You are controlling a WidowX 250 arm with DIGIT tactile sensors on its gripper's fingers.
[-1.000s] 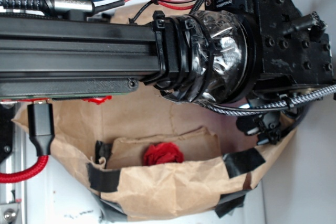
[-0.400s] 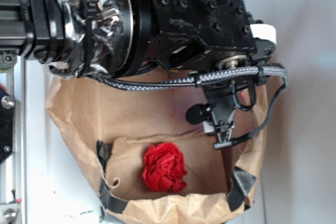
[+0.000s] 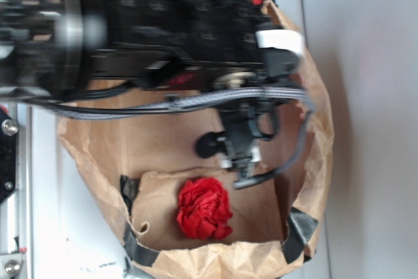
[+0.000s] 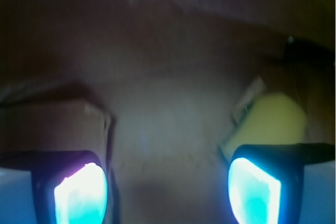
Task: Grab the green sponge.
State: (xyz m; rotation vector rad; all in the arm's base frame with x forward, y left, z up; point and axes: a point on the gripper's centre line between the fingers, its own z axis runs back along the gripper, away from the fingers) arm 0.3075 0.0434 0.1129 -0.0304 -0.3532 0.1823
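in the wrist view our hand (image 4: pixel 167 182) has its two fingers wide apart, with nothing between them; the glowing pads (image 4: pixel 81 195) sit at the lower left and lower right of the picture. the green sponge (image 4: pixel 273 121) shows as a blurred yellow block just above the right finger, lying on the brown paper floor of the bag, off to the right of the gap rather than inside it. we cannot make out its green face, and we cannot tell whether the right finger touches it.

in the exterior view our arm (image 3: pixel 176 31) reaches over the open brown paper bag (image 3: pixel 313 161), blurred, and hides much of the bag's inside; the sponge is not visible there. the red paper ball (image 3: pixel 204 208) lies on the bag floor near the front wall, below the arm. black tape patches (image 3: pixel 297 230) hold the bag's front corners. the bag stands on the white desk (image 3: pixel 372 129).
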